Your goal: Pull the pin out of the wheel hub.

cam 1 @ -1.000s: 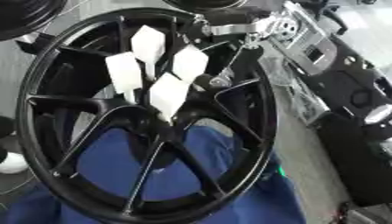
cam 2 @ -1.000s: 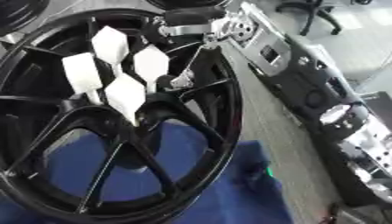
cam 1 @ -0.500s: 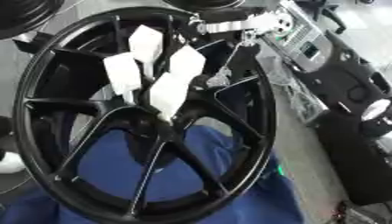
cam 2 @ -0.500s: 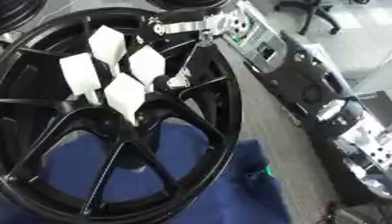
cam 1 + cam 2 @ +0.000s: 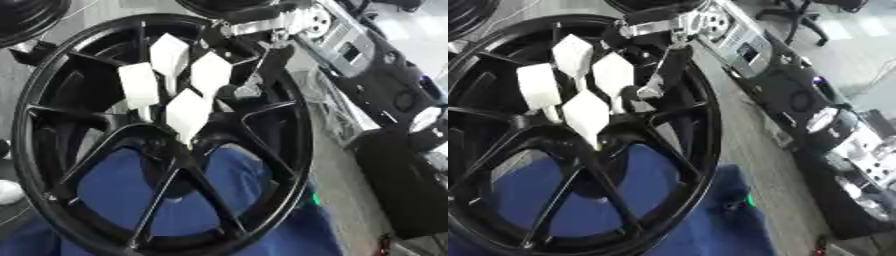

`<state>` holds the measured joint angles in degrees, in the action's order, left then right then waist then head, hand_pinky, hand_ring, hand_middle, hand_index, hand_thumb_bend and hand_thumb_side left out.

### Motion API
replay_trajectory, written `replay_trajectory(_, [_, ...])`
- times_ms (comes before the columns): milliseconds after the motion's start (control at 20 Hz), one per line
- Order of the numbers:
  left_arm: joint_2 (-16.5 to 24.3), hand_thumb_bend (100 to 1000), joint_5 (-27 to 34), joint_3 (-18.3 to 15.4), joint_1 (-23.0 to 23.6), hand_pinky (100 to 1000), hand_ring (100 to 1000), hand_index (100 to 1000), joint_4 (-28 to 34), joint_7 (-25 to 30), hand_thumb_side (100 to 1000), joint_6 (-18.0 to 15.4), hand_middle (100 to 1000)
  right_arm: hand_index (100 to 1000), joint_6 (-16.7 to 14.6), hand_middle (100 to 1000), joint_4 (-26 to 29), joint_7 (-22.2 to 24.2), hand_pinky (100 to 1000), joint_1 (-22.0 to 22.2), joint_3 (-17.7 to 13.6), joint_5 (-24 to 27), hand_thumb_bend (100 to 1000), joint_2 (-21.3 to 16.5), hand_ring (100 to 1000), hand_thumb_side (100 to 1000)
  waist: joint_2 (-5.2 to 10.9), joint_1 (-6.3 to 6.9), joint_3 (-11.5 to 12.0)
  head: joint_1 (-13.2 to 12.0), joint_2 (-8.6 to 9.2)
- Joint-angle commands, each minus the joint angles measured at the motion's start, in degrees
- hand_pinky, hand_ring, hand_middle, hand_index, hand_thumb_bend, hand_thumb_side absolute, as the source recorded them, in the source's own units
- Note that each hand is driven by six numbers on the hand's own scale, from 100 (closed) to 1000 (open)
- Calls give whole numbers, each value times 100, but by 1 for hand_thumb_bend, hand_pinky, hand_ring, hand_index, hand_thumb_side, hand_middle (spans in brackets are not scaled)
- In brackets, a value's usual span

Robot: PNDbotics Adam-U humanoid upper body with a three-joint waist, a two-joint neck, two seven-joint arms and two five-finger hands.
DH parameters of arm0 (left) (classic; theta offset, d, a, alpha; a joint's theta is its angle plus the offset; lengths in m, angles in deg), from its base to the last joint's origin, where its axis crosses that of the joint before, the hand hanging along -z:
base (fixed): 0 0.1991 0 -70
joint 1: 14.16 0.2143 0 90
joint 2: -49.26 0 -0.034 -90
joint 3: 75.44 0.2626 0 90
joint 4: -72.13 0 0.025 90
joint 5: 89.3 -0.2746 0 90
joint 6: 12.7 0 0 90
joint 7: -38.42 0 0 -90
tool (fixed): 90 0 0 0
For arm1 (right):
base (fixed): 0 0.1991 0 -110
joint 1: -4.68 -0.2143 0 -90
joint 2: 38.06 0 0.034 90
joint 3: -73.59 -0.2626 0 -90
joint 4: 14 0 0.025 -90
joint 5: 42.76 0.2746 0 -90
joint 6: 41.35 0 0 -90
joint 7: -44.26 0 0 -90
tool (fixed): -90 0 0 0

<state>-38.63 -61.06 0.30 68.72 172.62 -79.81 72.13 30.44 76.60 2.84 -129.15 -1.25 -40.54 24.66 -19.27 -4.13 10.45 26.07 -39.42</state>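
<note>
A big black spoked wheel hub (image 5: 262, 165) lies tilted across most of the view. Several white flat-headed pins stand close together at its centre: one at the top (image 5: 169, 54), one at the left (image 5: 138, 86), one at the right (image 5: 210, 74) and one lowest (image 5: 188, 112). My right arm, silver and black, comes in from the right. Its black hand (image 5: 667, 65) reaches down inside the rim, right beside the rightmost white pin (image 5: 612, 75). Whether it holds that pin is hidden by the dark hand against the dark spokes. My left hand shows in no view.
A blue cloth (image 5: 201, 200) lies under the wheel's lower half. Black and grey equipment (image 5: 798, 95) runs along the right side. Part of another black wheel (image 5: 26, 15) sits at the top left. A small green light (image 5: 313, 200) glows by the rim's lower right.
The whole picture has shifted, so the camera has moved. My right hand stays beside the rightmost white pin, and the pins still stand together in the hub.
</note>
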Motion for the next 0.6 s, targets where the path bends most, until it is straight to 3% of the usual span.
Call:
replay_trajectory(50, [148,279,-51,-38,-28,810,630,779,119,-15,828,-3,695,437,19,233,10,4,726,-119,-137,129,100,-306,507,142,130,5,18,33,87])
replay_trajectory(350, [155,279,-65,-45,-16,810,629,779,120,-25,829,1,695,429,136,224,95,-117,723,-122,-250,328,100,-442,500,135,136,-21,11,17,95])
replay_trajectory(600, [167,278,-76,-54,5,810,627,779,124,-35,828,-3,694,429,319,224,285,-344,727,-100,-520,808,100,-653,497,114,147,-12,-29,-40,99])
